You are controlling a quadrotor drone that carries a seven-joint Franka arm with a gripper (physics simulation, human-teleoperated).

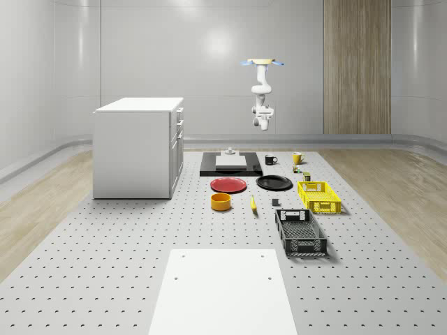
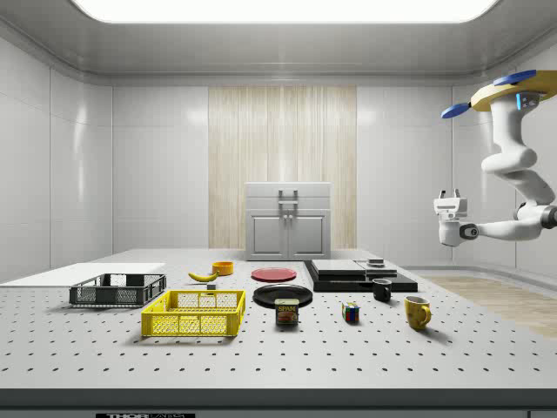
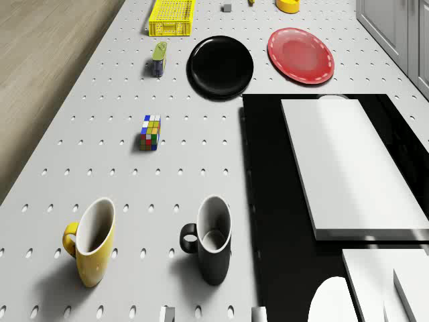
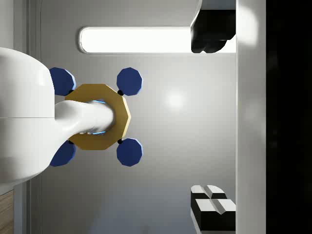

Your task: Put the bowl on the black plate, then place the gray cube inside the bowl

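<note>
The orange bowl (image 1: 221, 201) (image 2: 223, 267) (image 3: 288, 5) stands on the table next to a red plate (image 1: 229, 185). An empty black plate (image 1: 274, 183) (image 2: 282, 295) (image 3: 220, 66) lies to the whole-scene view's right of the red one. A small gray cube (image 1: 275, 203) (image 3: 226, 8) sits on the table between the banana and the yellow basket. The drone hovers high over the table's far end, above the mugs. My gripper (image 1: 263, 128) (image 2: 448, 193) (image 4: 195, 119) hangs well above the table, turned up toward the ceiling, open and empty.
A white cabinet (image 1: 138, 146) stands at the whole-scene view's left. A black slab (image 1: 251, 169) carries a white block. Nearby are a black mug (image 3: 213, 248), yellow mug (image 3: 92, 243), Rubik's cube (image 3: 150, 132), can (image 3: 159, 58), banana (image 1: 253, 204), yellow basket (image 1: 319, 195) and black basket (image 1: 300, 232).
</note>
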